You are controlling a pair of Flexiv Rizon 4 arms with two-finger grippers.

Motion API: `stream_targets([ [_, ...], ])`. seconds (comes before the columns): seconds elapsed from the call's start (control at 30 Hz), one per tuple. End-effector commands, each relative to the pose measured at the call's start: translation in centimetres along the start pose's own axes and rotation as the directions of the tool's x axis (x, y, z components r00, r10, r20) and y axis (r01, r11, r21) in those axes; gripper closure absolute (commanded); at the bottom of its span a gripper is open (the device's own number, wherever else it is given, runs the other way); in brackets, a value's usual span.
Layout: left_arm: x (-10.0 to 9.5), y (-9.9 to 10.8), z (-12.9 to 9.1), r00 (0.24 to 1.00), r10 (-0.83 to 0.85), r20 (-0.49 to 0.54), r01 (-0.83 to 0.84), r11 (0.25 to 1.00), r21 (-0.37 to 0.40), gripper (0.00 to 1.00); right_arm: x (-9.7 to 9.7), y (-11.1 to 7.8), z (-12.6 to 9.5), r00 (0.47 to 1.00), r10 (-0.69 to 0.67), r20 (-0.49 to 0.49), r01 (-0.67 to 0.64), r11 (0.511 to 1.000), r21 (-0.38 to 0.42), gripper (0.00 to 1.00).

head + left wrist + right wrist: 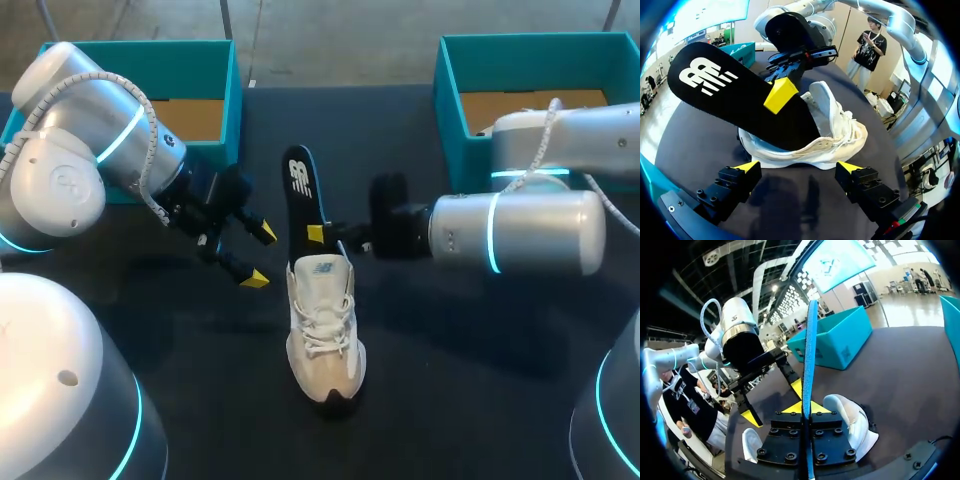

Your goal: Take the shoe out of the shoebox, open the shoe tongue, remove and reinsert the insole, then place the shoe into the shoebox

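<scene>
A white laced shoe (pixel 322 330) stands on the dark table near the middle, toe toward the front. A black insole (pixel 303 195) sticks up out of its opening, tilted to the back left. My right gripper (pixel 322 235) is shut on the insole just above the shoe's collar. In the right wrist view the insole (pixel 809 365) runs edge-on between the right gripper (pixel 803 407), above the shoe (pixel 850 420). My left gripper (pixel 261 255) hangs open just left of the shoe, holding nothing. From the left wrist, the left gripper (pixel 799 167) faces the shoe (pixel 840 135) and insole (pixel 730 95).
Two teal shoeboxes stand at the back: one at the left (pixel 215 60) behind my left arm, one at the right (pixel 450 90) behind my right arm. The dark tabletop (pixel 450 400) stretches in front of and beside the shoe.
</scene>
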State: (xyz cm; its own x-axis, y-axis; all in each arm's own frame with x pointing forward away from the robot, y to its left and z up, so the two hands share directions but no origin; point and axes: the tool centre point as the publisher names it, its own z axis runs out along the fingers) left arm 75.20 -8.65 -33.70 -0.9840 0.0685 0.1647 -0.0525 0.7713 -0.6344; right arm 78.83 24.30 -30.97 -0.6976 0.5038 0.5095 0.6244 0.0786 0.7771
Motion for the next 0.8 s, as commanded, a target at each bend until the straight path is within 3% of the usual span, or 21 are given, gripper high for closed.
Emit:
stream_targets([
  [0.03,0.0,0.0,0.0,1.0,0.0,0.001,0.0,1.0,-0.002,0.0,-0.6,0.2,0.4,0.918,0.026,-0.396,0.018,0.994,0.108,1.0],
  [0.37,0.0,0.0,0.0,1.0,0.0,0.001,0.0,1.0,-0.002,0.0,-0.8,0.7,-0.3,0.911,-0.026,-0.413,0.046,0.998,0.039,1.0],
  [0.8,0.0,0.0,0.0,1.0,0.0,0.001,0.0,1.0,-0.002,0.0,-0.9,1.8,0.7,0.891,-0.08,-0.448,0.091,0.996,0.003,1.0],
])
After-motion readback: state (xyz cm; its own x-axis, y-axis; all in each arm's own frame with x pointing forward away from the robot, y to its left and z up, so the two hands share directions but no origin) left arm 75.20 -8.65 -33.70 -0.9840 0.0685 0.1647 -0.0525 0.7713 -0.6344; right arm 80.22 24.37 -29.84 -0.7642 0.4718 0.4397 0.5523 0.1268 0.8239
